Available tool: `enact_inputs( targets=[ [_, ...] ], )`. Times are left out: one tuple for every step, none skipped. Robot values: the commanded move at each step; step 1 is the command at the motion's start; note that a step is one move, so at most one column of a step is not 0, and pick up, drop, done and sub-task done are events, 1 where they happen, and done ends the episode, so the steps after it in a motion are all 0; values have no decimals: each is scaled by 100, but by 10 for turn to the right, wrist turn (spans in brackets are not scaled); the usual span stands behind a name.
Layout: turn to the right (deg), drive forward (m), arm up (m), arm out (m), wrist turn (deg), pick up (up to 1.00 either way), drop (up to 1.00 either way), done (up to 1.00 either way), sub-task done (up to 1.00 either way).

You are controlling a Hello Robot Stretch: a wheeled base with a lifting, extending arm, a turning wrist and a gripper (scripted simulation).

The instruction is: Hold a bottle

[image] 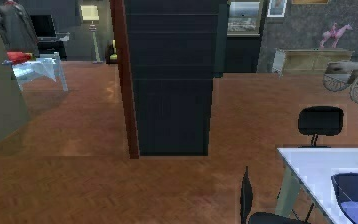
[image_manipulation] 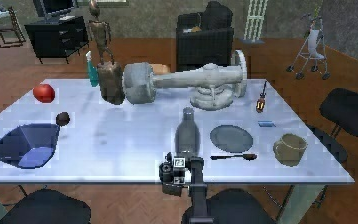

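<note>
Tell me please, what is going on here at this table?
The robot's arm reaches over a pale table, and its gripper is close to the base of an upright grey bottle. The bottle stands on the tabletop, so I cannot tell whether anything is held. A blue bowl, a grey plate and a mug share the table.

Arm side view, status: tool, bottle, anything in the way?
Tool at near edge of table, hold unconfirmed. Grey bottle upright there, at the tool. Grey plate close beside bottle.
</note>
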Motion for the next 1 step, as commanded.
enact_inputs(
  targets=[
    [0, 0, 0, 0, 0, 100, 0, 0, 0]
  ],
)
